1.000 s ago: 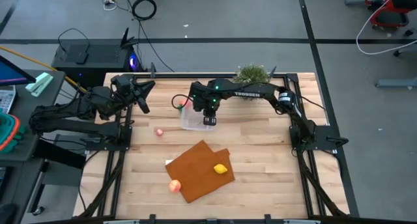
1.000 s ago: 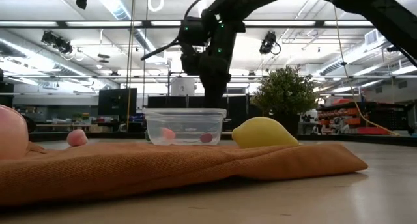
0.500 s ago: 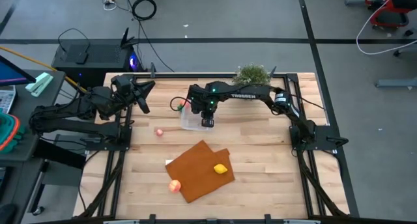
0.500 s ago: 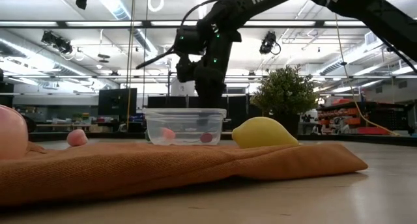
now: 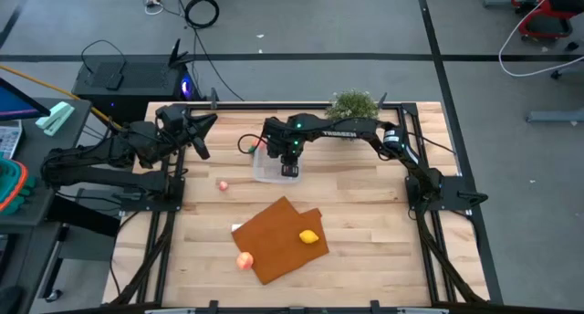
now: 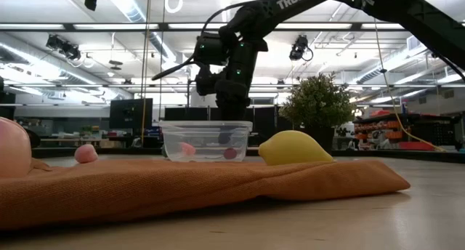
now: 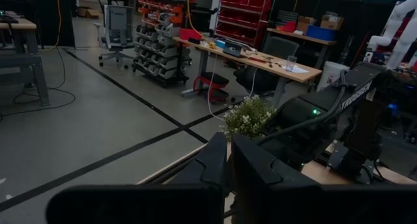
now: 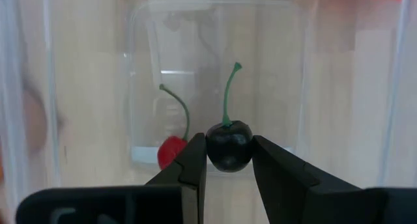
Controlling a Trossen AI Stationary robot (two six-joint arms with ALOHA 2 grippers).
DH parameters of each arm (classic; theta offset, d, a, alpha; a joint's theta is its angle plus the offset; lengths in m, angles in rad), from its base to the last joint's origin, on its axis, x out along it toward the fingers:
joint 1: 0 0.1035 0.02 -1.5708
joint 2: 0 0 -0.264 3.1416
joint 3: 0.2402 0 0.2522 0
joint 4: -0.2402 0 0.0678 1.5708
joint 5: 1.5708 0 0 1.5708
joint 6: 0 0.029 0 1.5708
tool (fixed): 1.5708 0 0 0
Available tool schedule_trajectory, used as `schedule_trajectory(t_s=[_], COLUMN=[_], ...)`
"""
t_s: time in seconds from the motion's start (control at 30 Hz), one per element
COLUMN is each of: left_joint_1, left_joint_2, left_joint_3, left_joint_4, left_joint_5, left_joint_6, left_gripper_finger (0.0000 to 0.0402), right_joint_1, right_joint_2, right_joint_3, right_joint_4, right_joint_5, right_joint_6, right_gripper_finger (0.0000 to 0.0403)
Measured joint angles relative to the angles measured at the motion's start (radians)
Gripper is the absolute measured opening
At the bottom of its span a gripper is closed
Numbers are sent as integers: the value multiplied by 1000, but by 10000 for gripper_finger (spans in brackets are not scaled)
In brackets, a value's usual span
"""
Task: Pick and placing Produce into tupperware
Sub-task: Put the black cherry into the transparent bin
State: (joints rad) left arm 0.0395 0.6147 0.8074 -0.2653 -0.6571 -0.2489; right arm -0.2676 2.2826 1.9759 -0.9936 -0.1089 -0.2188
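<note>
At the left edge of the pale wooden bench (image 5: 365, 214), the left gripper (image 5: 203, 131) hangs idle beside the frame; in the left wrist view its two dark fingers (image 7: 260, 168) stand pressed together, with nothing between them. Just right of it, a small pink round toy fruit (image 5: 223, 185) lies alone on the bare wood, near the container but apart from it. Toward the front, a peach-orange round toy fruit (image 5: 244, 260) sits at the left corner of the flat orange-brown fabric mat (image 5: 274, 236), and a yellow toy lemon (image 5: 309, 236) rests on the mat's right part. In the low view the mat's folds stand in front of the container, and the lemon stands to the right of it.

The small clear squarish plastic tupperware (image 5: 271, 168) sits at the bench's middle rear. A red toy cherry with a green stem (image 8: 172, 150) lies on its floor. Directly above it, the right gripper (image 5: 290, 166) points down into the container, its fingers (image 8: 194, 162) narrowly parted and pinching a dark, nearly black toy cherry with a green stem (image 8: 229, 144) from both sides. Further right, at the rear edge, stands a bushy green potted plant (image 5: 353, 104).
</note>
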Motion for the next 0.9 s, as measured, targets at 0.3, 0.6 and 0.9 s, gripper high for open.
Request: schedule_trajectory(t_s=[0.3,0.6,0.9], left_joint_1=[0,0,0], left_joint_2=[0,0,0], left_joint_3=[0,0,0], left_joint_4=[-2,-2,-3], left_joint_5=[0,0,0], left_joint_6=[0,0,-2], left_gripper_finger=[38,30,38], right_joint_1=[0,0,11], right_joint_2=[0,17,60], right_joint_3=[-4,-4,-3], right_joint_4=[10,15,26], right_joint_5=[2,-6,-13], right_joint_6=[2,46,68], right_gripper_finger=[75,75,75])
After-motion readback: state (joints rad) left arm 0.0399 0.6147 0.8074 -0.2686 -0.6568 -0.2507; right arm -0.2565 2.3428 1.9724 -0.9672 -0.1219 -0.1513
